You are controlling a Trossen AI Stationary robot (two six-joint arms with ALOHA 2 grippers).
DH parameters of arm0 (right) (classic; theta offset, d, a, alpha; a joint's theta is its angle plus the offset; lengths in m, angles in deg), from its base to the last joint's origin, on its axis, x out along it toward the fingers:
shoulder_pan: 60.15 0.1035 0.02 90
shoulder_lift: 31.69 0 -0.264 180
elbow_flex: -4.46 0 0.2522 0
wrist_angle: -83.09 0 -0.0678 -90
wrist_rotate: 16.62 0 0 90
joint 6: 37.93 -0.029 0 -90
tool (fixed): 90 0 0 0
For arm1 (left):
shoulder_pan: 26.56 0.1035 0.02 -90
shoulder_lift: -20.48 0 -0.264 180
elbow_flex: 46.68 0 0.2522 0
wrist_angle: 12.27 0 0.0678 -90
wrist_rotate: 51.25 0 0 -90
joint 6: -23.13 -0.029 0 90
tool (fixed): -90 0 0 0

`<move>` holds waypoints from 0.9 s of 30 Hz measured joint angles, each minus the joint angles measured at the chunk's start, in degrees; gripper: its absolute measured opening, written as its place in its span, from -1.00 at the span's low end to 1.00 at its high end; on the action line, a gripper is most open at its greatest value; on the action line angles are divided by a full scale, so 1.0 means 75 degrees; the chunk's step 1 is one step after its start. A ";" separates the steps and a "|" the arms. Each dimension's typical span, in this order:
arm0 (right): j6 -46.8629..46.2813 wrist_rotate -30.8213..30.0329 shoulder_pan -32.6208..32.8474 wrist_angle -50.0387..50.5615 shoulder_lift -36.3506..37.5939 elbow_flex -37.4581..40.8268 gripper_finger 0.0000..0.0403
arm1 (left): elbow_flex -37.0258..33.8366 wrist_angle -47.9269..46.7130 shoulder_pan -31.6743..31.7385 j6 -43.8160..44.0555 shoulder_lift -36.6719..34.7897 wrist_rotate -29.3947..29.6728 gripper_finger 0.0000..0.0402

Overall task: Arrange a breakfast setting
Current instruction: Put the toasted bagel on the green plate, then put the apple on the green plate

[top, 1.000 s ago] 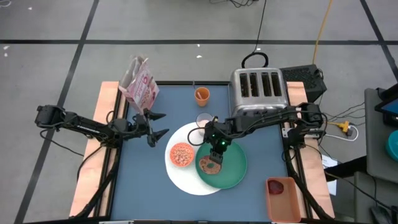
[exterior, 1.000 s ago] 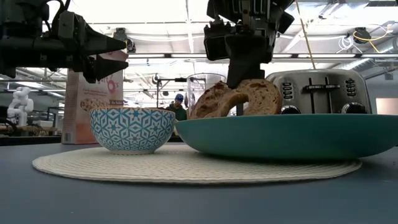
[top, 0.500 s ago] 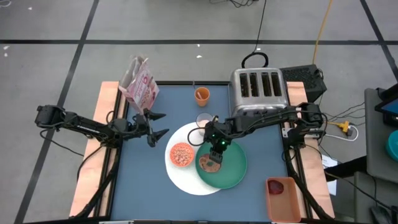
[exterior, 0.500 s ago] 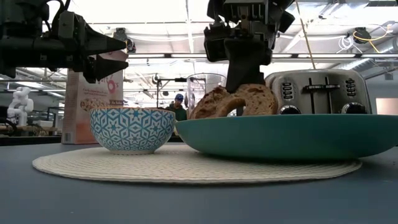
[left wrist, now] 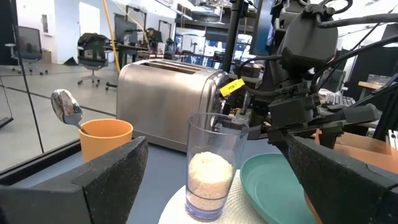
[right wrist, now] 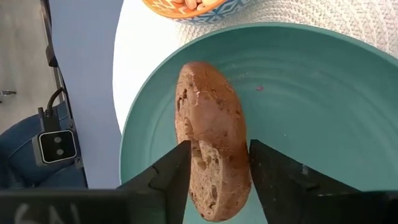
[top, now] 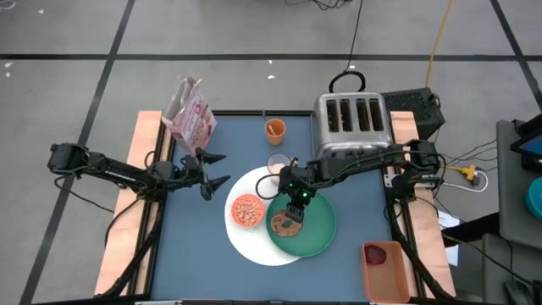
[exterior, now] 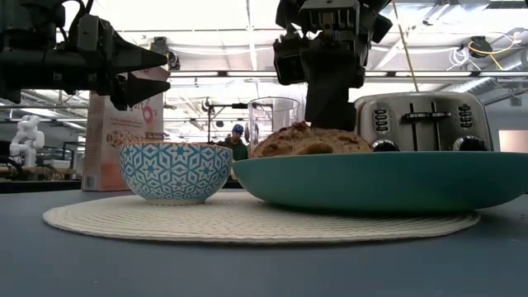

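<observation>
The brown bagel (right wrist: pixel 211 130) lies on the green plate (top: pixel 322 230), which rests on the large white placemat (top: pixel 254 244). My right gripper (top: pixel 296 201) stands over the bagel, opening to let go of it. The cereal bowl (top: pixel 247 210) sits on the white placemat to the left. The glass of white grains and the orange cup (top: pixel 274 129), with the spoon (left wrist: pixel 65 107) in it, stand behind. The dark red fruit (top: pixel 377 253) lies in a tray at the right. My left gripper (top: pixel 216 169) hovers open and empty, left of the glass. My right gripper lets go of the bagel's two opposite sides (right wrist: pixel 239 168) with its two fingers (right wrist: pixel 174 177), at the end of the bagel nearest the gripper. The fingers come from above, pointing down. The bagel lies low on the green plate (exterior: pixel 371 177).
The silver toaster (top: pixel 351 123) stands at the far right, just behind my right arm. The pink cereal box (top: pixel 188 114) stands at the far left corner. An orange tray (top: pixel 385 269) sits on the blue mat, by its right edge. Bare blue mat lies along the near edge.
The bagel has tipped from leaning up on its edge, hole showing, to lying low in the green plate. My right gripper has stayed over it, shifting slightly.
</observation>
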 joint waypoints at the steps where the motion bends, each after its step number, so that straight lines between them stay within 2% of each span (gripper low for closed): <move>1: 0.0000 -0.0002 0.0000 0.0000 0.0000 0.0000 -0.21 | 0.0000 0.0000 0.0001 0.0000 0.0002 0.0000 0.94; 27: 0.0187 -0.0022 -0.0379 0.0618 0.0260 0.0000 -0.17 | 0.0000 0.0003 0.0001 -0.0003 0.0003 0.0000 0.94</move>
